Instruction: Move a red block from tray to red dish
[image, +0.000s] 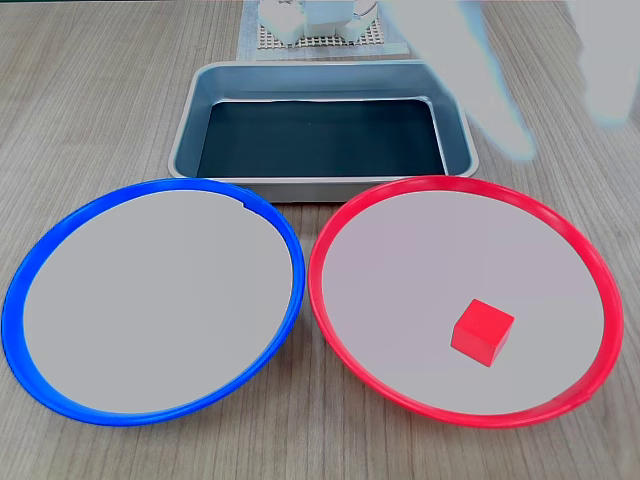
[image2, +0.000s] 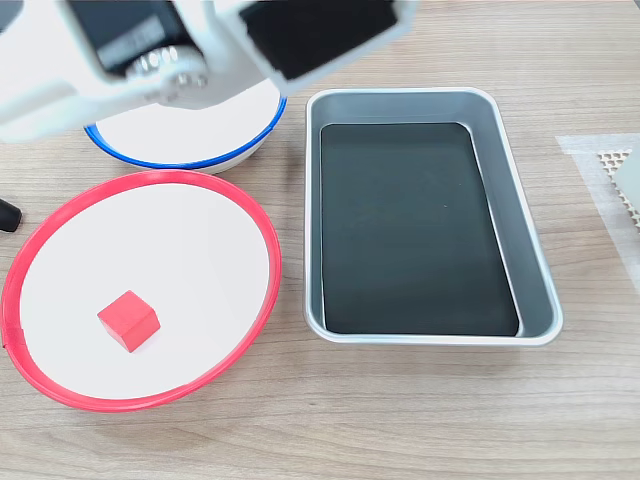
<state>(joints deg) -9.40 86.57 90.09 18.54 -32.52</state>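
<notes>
The red block (image: 482, 332) lies on the pale centre of the red dish (image: 400, 270), towards its front right in a fixed view. In another fixed view the red block (image2: 128, 320) sits low and left on the red dish (image2: 170, 240). The silver tray (image: 320, 186) stands behind the dishes with its dark bottom bare; the tray (image2: 313, 210) is to the dish's right in a fixed view. My arm (image: 495, 95) is a pale motion blur above the tray's right corner. Its white and black body (image2: 170, 55) hangs over the far dish. The fingers cannot be made out, and nothing touches the block.
A blue-rimmed dish (image: 150, 300) lies beside the red one, partly under the arm (image2: 190, 140). A white perforated base plate (image: 320, 38) sits behind the tray. A small black object (image2: 8, 215) pokes in at the left edge. Bare wood table surrounds everything.
</notes>
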